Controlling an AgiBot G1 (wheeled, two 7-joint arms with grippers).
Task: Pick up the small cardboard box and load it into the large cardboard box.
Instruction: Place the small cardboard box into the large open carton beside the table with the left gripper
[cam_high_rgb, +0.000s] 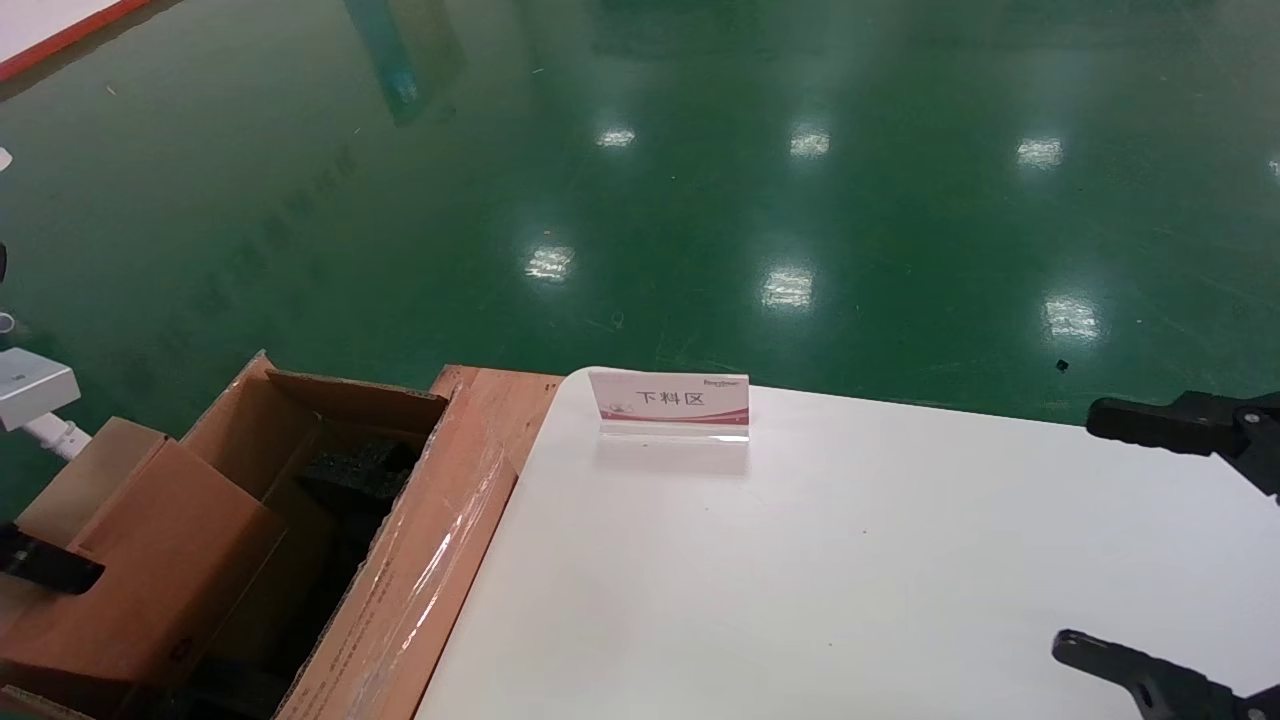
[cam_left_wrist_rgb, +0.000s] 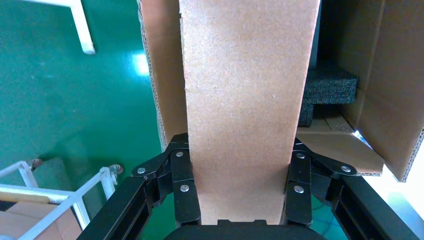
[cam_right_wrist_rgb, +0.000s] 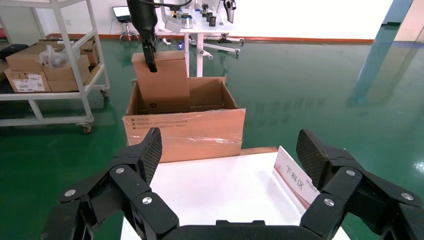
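A: Any writing to read?

B: A small acrylic sign (cam_high_rgb: 672, 402) stands at the far edge of the white counter (cam_high_rgb: 850, 560), near its far left corner. It reads "下料区" in dark characters over a pink band; the tiny logo above is too small to read. The small cardboard box (cam_right_wrist_rgb: 162, 82) has a small dark printed mark near 1 lower corner, illegible.

A: And the pincers?

B: The left pincer (cam_left_wrist_rgb: 242, 200) is clenched on the small cardboard box, 1 finger (cam_left_wrist_rgb: 182, 187) pressed to each long side. The box stands tilted inside the large cardboard box (cam_high_rgb: 400, 590), its lower part down in the open top, by black foam pads (cam_left_wrist_rgb: 327, 85). That carton sits just off the counter's left edge, glossy tape on its near wall.

A: The right one?

B: The right pincer (cam_right_wrist_rgb: 230, 155) hangs over the counter's right side, spread wide, holding nothing.
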